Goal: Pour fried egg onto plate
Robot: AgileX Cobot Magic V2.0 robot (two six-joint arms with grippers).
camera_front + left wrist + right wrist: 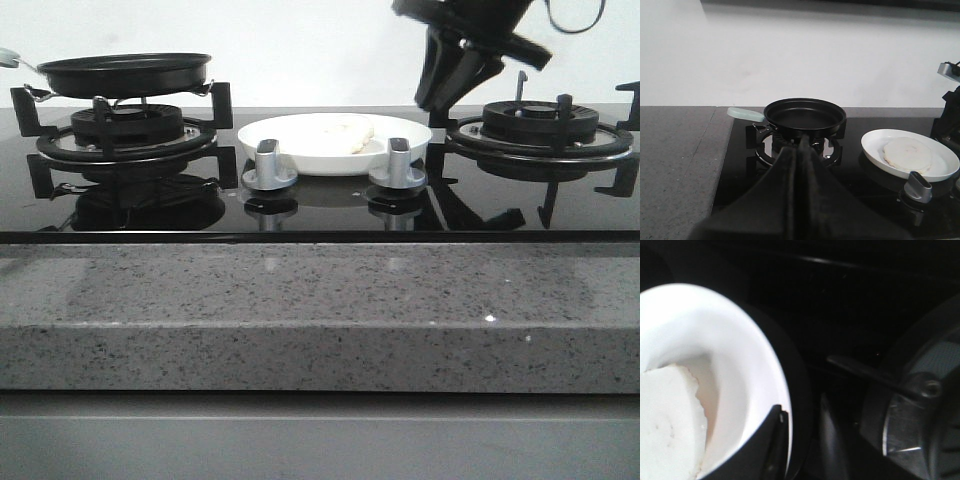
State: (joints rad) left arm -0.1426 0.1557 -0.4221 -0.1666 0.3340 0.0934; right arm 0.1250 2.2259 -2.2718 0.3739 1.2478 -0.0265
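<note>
Fried egg (907, 155) on plate (945, 170); pan (805, 117) beside it.

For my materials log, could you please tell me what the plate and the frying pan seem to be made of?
The plate looks like glazed ceramic, possibly melamine: glossy white with bright highlights. The frying pan looks like metal with a matte black non-stick coating, judging by its dull, even sheen; its pale handle seems to be plastic.
</note>
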